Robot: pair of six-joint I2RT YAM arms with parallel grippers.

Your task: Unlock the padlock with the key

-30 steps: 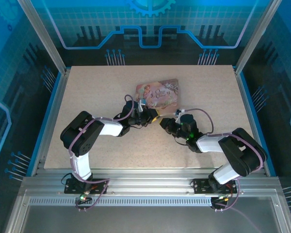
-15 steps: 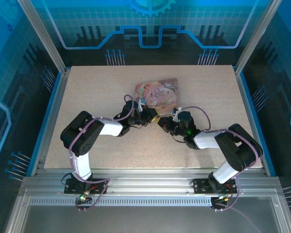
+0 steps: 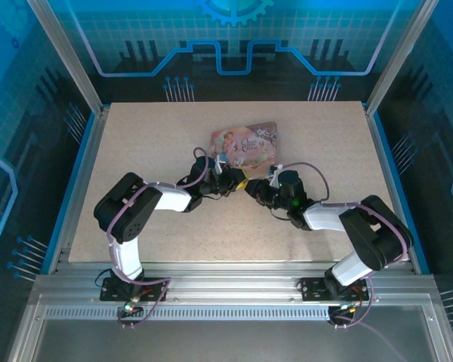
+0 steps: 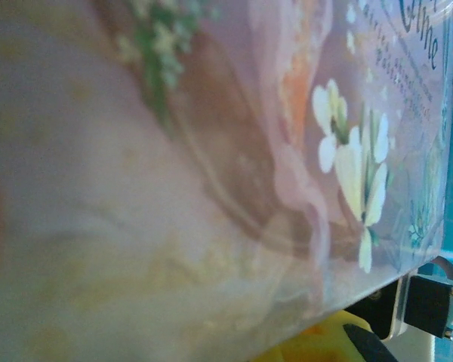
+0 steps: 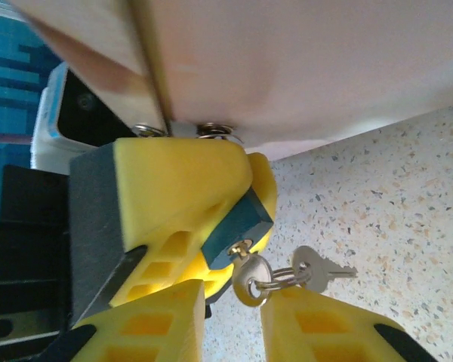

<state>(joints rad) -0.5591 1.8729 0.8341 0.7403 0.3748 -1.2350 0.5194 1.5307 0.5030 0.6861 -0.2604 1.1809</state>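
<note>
Both arms reached to the middle of the table (image 3: 136,151), and their tips met just in front of the pink tin (image 3: 245,145). The left gripper (image 3: 226,181) lay against the tin's near edge, with the right gripper (image 3: 254,190) just beside it to the right.

In the right wrist view, the left gripper's yellow fingers (image 5: 174,188) were closed on the padlock (image 5: 238,219), which sat wedged between them below the tin's edge. The padlock's visible face looked dark teal, with a brass keyway at its lower end. The key (image 5: 249,277) stood in that keyway with its round bow hanging out. A ring (image 5: 275,283) ran from the bow to a second key (image 5: 317,270), which hung over the speckled tabletop.

The right gripper's two yellow fingers (image 5: 162,317) rose from the bottom of that view with a narrow gap between them. The key's bow sat at the mouth of the gap, clear of the left-hand finger. Whether the other finger touched it could not be told.

The left wrist view sat close against the tin's illustrated lid, which was blurred, with white flowers to the right.
</note>
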